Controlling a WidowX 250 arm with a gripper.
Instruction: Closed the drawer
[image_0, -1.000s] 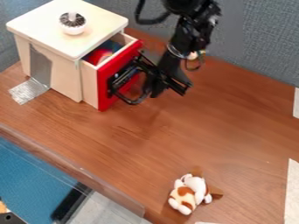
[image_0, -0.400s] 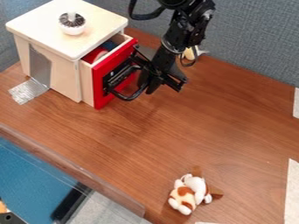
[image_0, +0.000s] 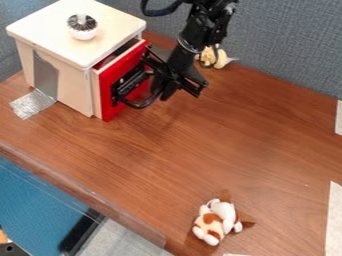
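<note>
The drawer (image_0: 107, 101) has a red front and stands slightly out of the pale wooden box (image_0: 63, 89) at the upper left. A narrow dark gap shows between the red front and the box top's edge. My gripper (image_0: 141, 90) is at the red front's right side, against its black handle; which parts touch is hard to make out. The drawer's contents are hidden.
A white knob-like item (image_0: 83, 28) sits on the box top. Silver tape (image_0: 32, 103) runs from the box to the table (image_0: 220, 135). A yellowish toy (image_0: 215, 57) lies by the back wall, and a brown-and-white plush (image_0: 217, 221) near the front edge.
The arm has moved left, and the red drawer front has slid left toward the box, narrowing the opening and covering the items inside. More of the yellowish toy behind the arm now shows.
</note>
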